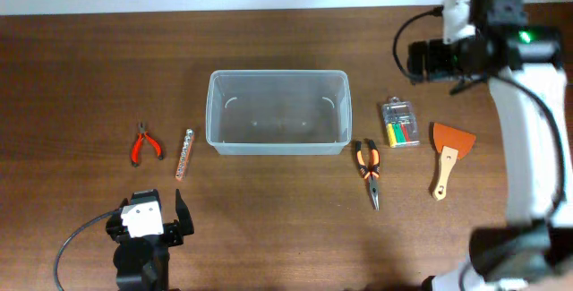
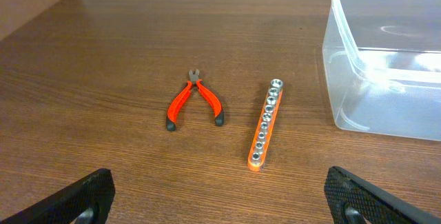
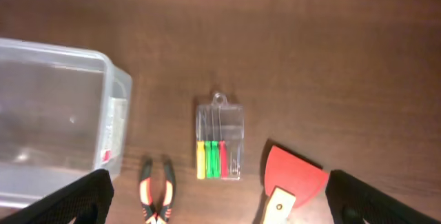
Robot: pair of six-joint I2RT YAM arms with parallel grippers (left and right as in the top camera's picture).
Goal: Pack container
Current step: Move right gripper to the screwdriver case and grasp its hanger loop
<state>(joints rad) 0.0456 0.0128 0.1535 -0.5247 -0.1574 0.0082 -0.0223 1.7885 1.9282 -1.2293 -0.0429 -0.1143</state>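
Observation:
The container [image 1: 277, 74] is a large clear plastic tub standing empty at the middle of the table. It shows at the right in the left wrist view [image 2: 358, 103] and at the left in the right wrist view [image 3: 114, 93]. My left gripper [image 1: 170, 226] is open and empty near the front left of the table, facing the red cutters and the socket rail; in its wrist view [image 2: 220, 200] nothing lies between the fingers. My right gripper [image 1: 428, 58] is open and empty, held high above the back right; its wrist view [image 3: 220, 196] looks down on the tools right of the tub.
Left of the tub lie small red cutters [image 1: 143, 143] [image 2: 194, 100] and an orange socket rail [image 1: 184, 153] [image 2: 265, 124]. Right of it lie orange-black long-nose pliers [image 1: 369, 170] [image 3: 157, 193], a small clear case of coloured bits [image 1: 400, 124] [image 3: 219, 141] and a red scraper with a wooden handle [image 1: 447, 157] [image 3: 293, 176].

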